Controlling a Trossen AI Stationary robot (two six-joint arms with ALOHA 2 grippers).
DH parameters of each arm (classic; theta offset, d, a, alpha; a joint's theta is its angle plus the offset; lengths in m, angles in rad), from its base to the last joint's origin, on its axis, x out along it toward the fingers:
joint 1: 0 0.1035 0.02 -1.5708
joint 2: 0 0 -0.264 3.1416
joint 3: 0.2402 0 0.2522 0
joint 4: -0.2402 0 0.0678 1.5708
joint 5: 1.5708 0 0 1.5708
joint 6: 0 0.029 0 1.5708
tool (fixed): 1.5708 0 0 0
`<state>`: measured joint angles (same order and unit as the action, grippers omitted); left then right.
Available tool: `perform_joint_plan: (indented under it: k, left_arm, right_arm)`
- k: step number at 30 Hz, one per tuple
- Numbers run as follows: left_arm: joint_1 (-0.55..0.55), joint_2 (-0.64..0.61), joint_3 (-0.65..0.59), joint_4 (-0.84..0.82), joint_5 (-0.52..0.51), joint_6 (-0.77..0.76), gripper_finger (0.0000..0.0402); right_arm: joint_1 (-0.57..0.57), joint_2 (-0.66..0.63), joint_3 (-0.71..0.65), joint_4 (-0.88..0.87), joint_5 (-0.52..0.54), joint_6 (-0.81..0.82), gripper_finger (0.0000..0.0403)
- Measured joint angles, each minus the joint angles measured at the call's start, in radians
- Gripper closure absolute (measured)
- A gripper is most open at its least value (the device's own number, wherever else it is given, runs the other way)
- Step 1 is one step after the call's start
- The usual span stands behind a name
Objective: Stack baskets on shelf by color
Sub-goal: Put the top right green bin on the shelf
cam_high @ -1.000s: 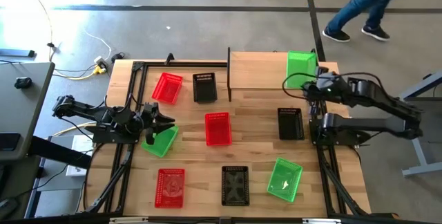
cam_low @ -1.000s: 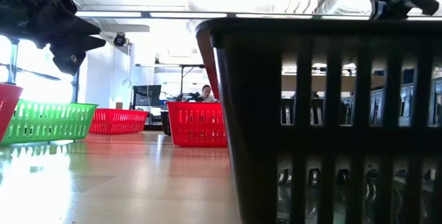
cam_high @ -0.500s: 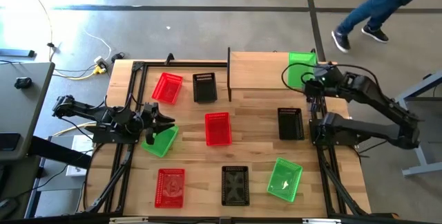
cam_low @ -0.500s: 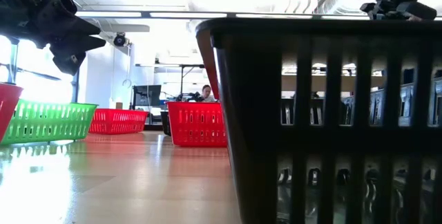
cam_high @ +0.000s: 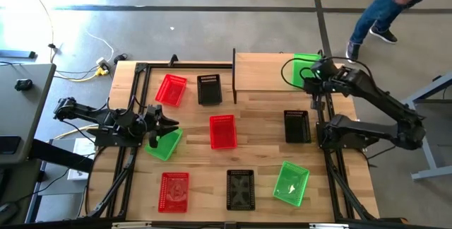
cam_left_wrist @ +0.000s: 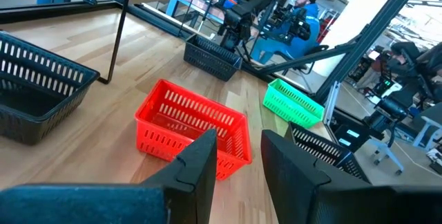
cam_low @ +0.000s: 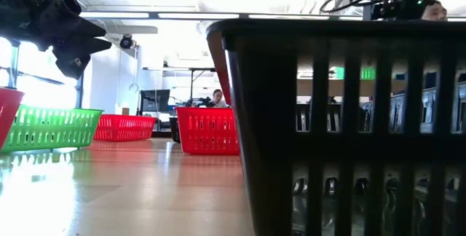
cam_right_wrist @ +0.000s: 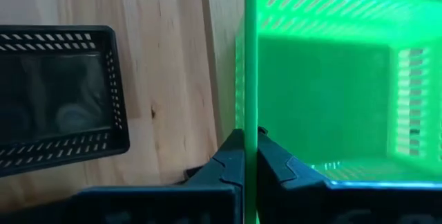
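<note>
R claw [cam_right_wrist: 249,156] has carried its green basket [cam_high: 304,68] further toward the back of the shelf [cam_high: 265,73] over the last sec, so it now hangs over the shelf's right end, prob. close to set-down as first of the green stack. Claw's pressed together on the basket's wall, rim pinched betw. both fingers, not yet let go. L claw [cam_left_wrist: 235,156] waits w/ fingers slightly apart, holding nothing, by another green basket [cam_high: 164,144] at the worktop's [cam_high: 261,151] left edge.
</note>
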<state>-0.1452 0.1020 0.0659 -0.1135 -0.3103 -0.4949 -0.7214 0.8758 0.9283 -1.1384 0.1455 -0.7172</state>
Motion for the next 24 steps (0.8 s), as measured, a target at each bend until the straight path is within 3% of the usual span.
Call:
perform_joint_plan:
  k: [9, 24]
  left_arm:
    - [0.0, 0.0, 0.0, 0.0, 0.0, -0.004, 0.0298]
    - [0.0, 0.0, 0.0, 0.0, 0.0, -0.029, 0.0298]
  right_arm:
    - [0.0, 0.02, 0.0, -0.002, 0.092, 0.001, 0.0403]
    - [0.0, 0.018, 0.0, -0.002, 0.09, -0.017, 0.0403]
